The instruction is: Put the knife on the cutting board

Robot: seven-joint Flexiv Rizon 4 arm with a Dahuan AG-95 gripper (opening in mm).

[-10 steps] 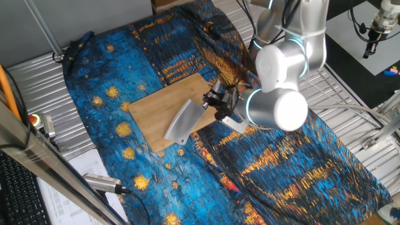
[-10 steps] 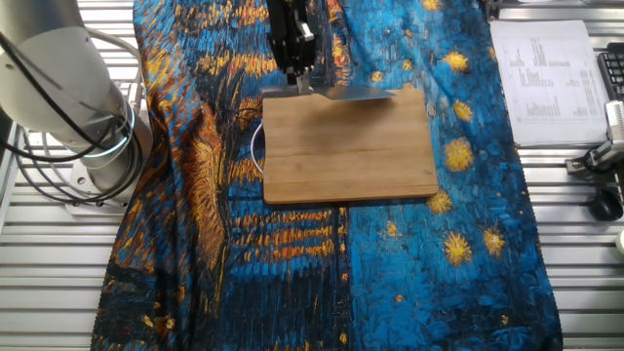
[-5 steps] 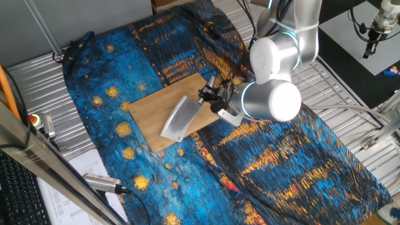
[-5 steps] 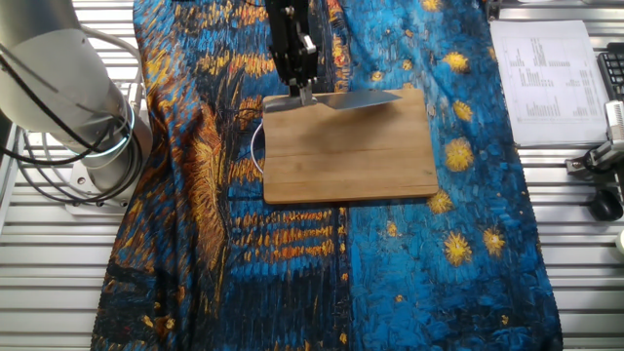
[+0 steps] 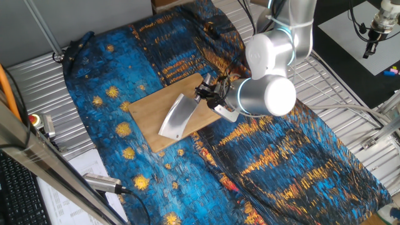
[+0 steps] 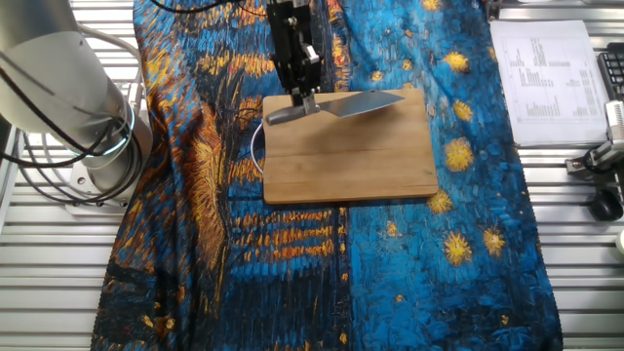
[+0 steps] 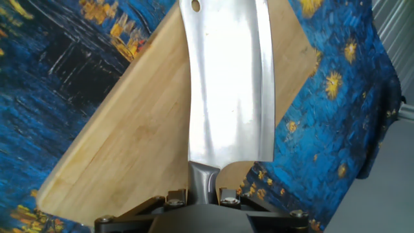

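Gripper (image 6: pixel 308 101) pinched on the handle of the knife (image 6: pixel 343 105) holds its blade along one long edge of the cutting board (image 6: pixel 351 156), so lowering and letting go looks next.

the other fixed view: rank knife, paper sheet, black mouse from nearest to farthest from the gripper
1. knife: held in the gripper, over the cutting board.
2. paper sheet: far right, on the metal table.
3. black mouse: right edge, farthest.
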